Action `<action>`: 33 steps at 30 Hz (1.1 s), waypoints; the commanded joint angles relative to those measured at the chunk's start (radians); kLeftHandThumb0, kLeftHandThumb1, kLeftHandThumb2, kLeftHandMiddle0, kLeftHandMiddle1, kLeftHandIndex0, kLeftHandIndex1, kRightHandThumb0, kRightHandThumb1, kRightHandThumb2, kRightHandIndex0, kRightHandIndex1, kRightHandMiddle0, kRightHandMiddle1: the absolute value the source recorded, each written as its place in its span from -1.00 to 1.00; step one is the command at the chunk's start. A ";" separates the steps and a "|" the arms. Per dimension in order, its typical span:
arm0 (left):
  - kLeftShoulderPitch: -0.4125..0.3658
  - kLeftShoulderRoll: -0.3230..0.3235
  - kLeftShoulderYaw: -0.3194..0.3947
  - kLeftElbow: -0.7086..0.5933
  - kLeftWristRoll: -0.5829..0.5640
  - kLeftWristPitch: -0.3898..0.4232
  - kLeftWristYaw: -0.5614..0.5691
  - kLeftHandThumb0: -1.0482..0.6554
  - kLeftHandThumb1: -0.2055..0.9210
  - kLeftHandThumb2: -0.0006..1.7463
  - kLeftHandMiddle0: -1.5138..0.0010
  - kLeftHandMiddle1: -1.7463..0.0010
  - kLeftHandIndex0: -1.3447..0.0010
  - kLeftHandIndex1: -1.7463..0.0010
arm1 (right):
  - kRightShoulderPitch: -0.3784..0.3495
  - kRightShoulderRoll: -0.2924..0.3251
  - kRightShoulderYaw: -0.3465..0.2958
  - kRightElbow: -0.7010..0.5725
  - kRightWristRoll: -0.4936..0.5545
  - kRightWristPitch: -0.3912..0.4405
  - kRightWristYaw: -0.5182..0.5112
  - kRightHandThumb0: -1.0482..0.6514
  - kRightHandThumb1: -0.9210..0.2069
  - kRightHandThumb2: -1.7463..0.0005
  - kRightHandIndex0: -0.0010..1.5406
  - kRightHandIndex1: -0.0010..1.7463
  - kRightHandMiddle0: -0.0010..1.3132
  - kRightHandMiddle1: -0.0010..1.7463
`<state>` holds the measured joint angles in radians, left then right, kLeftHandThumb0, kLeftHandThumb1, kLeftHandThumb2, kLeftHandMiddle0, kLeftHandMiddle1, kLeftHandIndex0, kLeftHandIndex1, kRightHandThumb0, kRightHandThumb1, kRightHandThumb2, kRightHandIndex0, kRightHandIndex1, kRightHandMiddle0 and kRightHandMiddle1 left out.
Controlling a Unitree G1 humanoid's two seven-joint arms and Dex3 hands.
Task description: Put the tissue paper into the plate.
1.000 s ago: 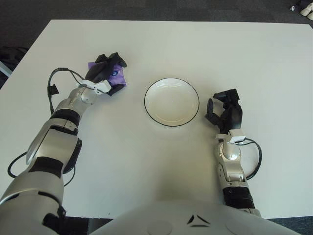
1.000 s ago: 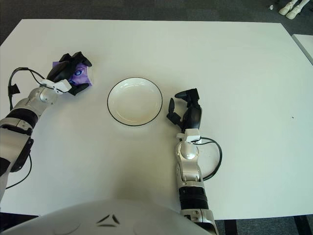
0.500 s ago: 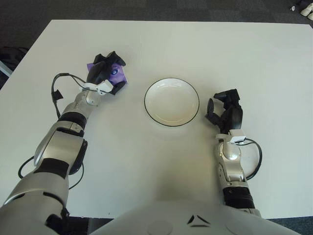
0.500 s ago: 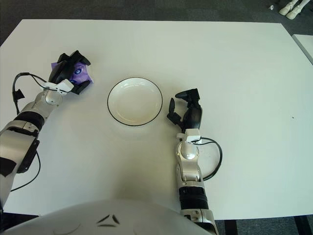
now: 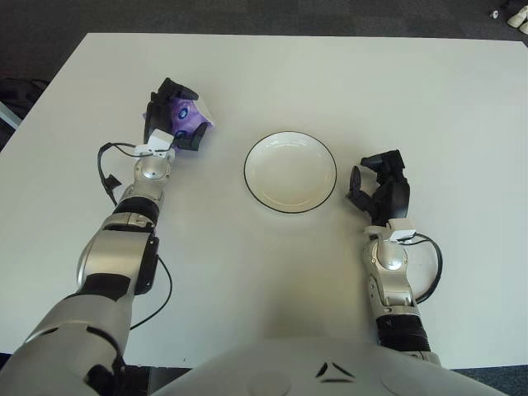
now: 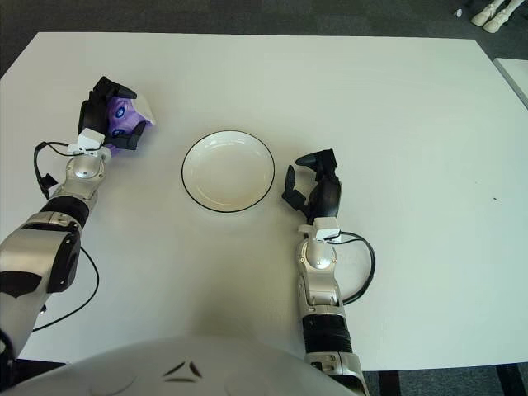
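A purple tissue pack (image 5: pixel 186 117) is held in my left hand (image 5: pixel 171 120), lifted off the white table at the left, well to the left of the plate. The black fingers wrap around the pack from both sides. The white plate with a dark rim (image 5: pixel 289 172) sits empty at the table's middle. My right hand (image 5: pixel 379 189) rests on the table just right of the plate, fingers loosely curled, holding nothing.
The white table (image 5: pixel 330 74) stretches wide behind and to the right of the plate. A black cable (image 5: pixel 429 264) loops by my right wrist. Dark floor lies beyond the far edge.
My left hand has turned upright with the tissue pack in it and the forearm has swung in under it. The right hand and the plate have not moved.
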<state>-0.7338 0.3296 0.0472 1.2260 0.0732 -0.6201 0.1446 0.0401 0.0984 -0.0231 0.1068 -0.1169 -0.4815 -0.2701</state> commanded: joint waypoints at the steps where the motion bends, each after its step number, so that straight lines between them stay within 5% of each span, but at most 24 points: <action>1: 0.089 -0.115 0.053 0.057 -0.077 0.023 -0.146 -0.38 -0.30 0.69 -0.72 -1.00 -0.06 -1.00 | 0.053 -0.002 -0.008 0.066 0.004 0.001 0.006 -0.25 -0.35 -0.17 -0.11 0.62 -0.35 1.00; 17: 0.033 -0.172 0.226 0.034 -0.290 0.068 -0.442 -0.39 -0.35 0.73 -0.67 -1.00 -0.09 -1.00 | 0.046 -0.003 -0.009 0.073 0.022 -0.005 0.026 -0.25 -0.34 -0.18 -0.12 0.63 -0.35 1.00; 33: -0.022 -0.224 0.228 -0.081 -0.306 -0.019 -0.542 -0.40 -0.37 0.75 -0.69 -1.00 -0.11 -1.00 | 0.039 0.010 -0.015 0.077 0.006 0.003 0.007 -0.25 -0.34 -0.19 -0.13 0.62 -0.34 1.00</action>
<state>-0.7776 0.1463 0.2946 1.1676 -0.2367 -0.6304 -0.3669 0.0335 0.1061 -0.0319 0.1101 -0.0969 -0.4902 -0.2532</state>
